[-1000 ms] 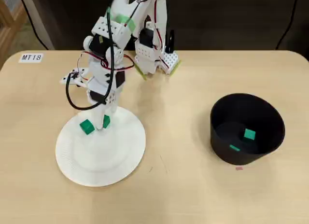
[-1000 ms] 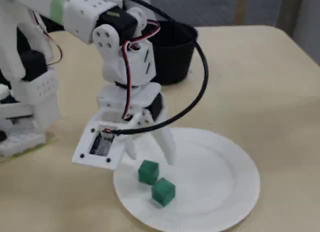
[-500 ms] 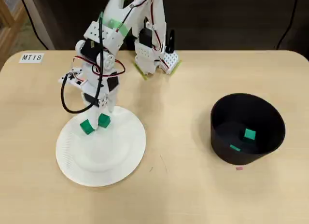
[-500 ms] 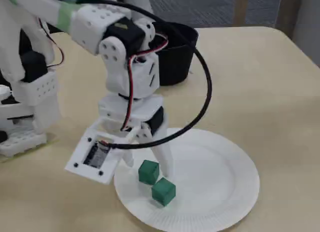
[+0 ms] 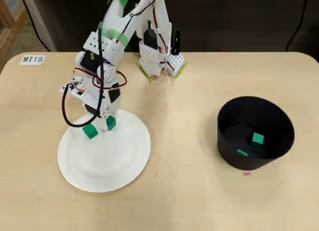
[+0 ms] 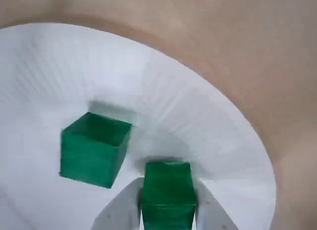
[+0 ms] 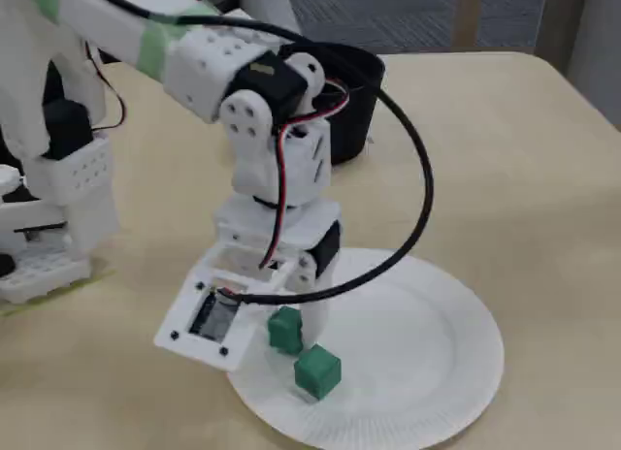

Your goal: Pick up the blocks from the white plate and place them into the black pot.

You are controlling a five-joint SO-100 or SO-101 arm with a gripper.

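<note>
Gripper (image 6: pixel 167 210), cut off at the wrist view's edge, clamps 1 block (image 6: pixel 167 193) over the white plate (image 6: pixel 208 126)

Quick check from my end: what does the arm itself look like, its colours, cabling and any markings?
The arm is white plastic with black servo blocks. Green tape bands wrap its upper links, and the base sits on a green-edged pad. A thick black cable loops to the wrist, alongside thin red and black wires. The gripper has white fingers. A white perforated bracket carries the wrist camera board.
</note>
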